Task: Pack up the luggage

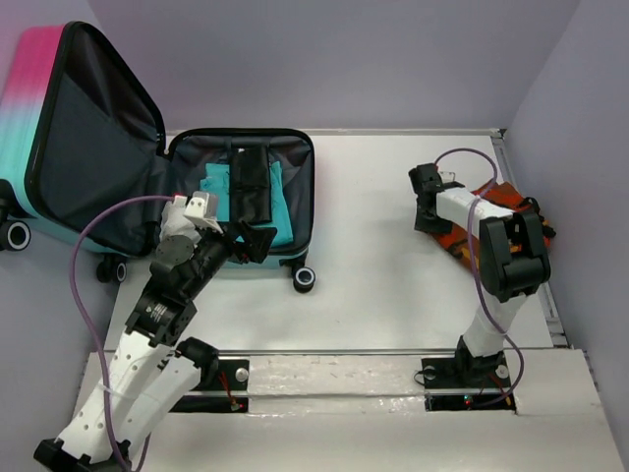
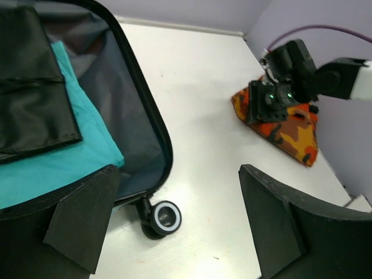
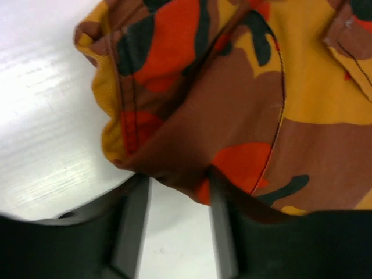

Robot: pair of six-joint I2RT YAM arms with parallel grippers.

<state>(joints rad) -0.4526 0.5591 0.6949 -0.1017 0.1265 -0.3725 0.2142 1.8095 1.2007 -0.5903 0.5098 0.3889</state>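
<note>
White table (image 1: 383, 256), luggage (image 1: 93, 147) lying open at left, left gripper (image 2: 177, 174) spread wide just above its near right corner.

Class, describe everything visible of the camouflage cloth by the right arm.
The folded camouflage cloth, woven fabric in orange, brown, yellow and dark patches with dark stitched seams, lies bunched on the white table near its right edge. The right gripper straddles a fold at its edge; whether it pinches is unclear.

The luggage (image 1: 88, 147) lies open at the table's far left: pink-to-teal lid tilted upright, black-lined base flat, wheels toward the near edge.
</note>
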